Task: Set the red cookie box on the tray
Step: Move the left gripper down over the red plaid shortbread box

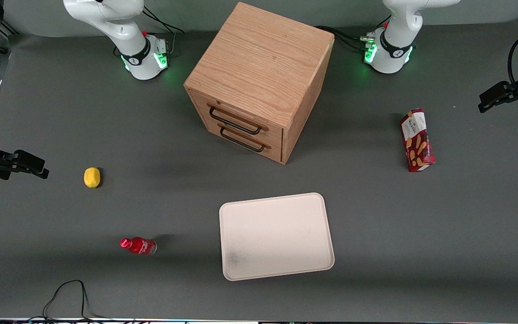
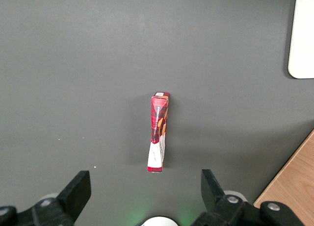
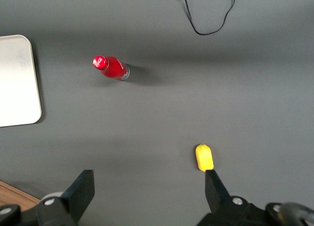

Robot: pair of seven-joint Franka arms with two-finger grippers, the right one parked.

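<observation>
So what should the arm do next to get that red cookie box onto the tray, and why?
Probably lower the gripper straight down over the red cookie box. The gripper hangs open above the box, holding nothing, and the box stands on the table between the fingers' line, well apart from the tray, which lies nearer the front camera. It must be grasped before anything else.

Robot lab: bench-mounted arms [image 1: 137,49], grey mat [image 1: 61,112], loose cables [image 1: 68,292].
</observation>
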